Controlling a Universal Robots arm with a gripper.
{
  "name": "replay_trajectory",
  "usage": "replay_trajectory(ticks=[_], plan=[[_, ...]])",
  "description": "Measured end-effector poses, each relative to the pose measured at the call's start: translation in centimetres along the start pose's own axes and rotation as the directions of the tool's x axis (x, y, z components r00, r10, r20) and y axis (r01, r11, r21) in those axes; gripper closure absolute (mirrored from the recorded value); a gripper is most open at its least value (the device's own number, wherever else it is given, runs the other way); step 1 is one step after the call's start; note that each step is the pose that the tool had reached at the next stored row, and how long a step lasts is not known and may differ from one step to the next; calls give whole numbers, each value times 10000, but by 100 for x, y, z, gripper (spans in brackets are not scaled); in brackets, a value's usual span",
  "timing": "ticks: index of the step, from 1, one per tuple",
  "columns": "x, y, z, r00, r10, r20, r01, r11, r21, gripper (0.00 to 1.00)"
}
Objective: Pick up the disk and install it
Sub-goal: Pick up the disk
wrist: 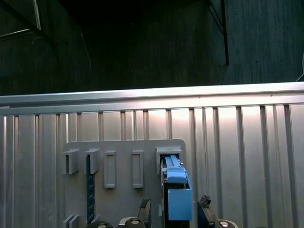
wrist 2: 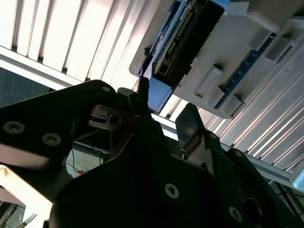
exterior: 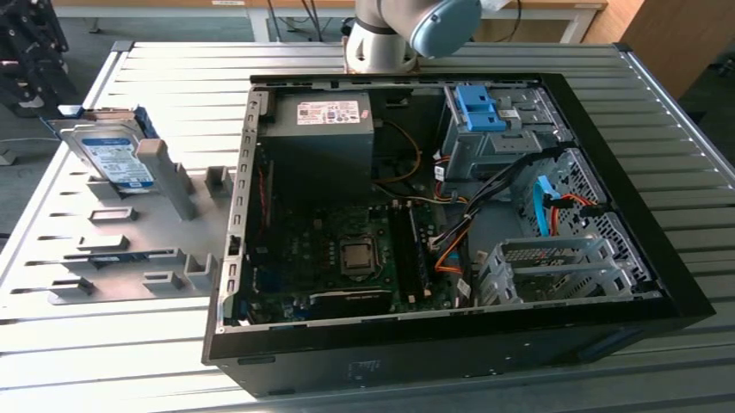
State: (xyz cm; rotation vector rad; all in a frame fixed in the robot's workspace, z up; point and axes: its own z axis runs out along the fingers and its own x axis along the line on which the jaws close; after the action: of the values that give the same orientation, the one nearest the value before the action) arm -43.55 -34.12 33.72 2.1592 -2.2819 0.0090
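The disk stands on edge in a slot at the back of the grey fixture plate, on the exterior view's left. It is silver, with a white-and-blue label and blue rails. In the first wrist view I look down on the disk's blue handle, which shows between my two dark fingertips. My gripper is open and holds nothing. It hangs above the disk without touching it. In the second wrist view the gripper stands open, with the disk in its holder beyond the fingers.
An open computer case lies on the ribbed metal table, right of the fixture plate. Inside are a grey power supply, a blue bracket and a silver drive cage. The arm rises behind the case. The table edge runs beyond the fixture.
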Motion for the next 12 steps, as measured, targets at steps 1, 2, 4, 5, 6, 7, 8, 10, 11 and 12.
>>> replay_trajectory(ticks=[1,2,4,5,6,7,8,10,11,12], plan=[[-1,1,9,10000,-2,-1,2,10000,-1,50],[-3,2,15,10000,-2,-7,2,10000,-3,50],[-4,2,33,10000,-16,-8,16,10000,0,50],[-4,3,40,10000,-53,-8,53,10000,-1,50],[-5,5,45,9999,-111,-8,111,9999,-1,50],[-5,7,50,9999,-171,-9,171,9999,-2,50],[-4,8,56,9998,-219,-8,219,9998,-1,50],[-4,14,70,9996,-281,-7,281,9996,0,50],[-4,15,78,9996,-291,-7,291,9996,1,50],[-4,18,86,9996,-294,-8,294,9996,0,50]])
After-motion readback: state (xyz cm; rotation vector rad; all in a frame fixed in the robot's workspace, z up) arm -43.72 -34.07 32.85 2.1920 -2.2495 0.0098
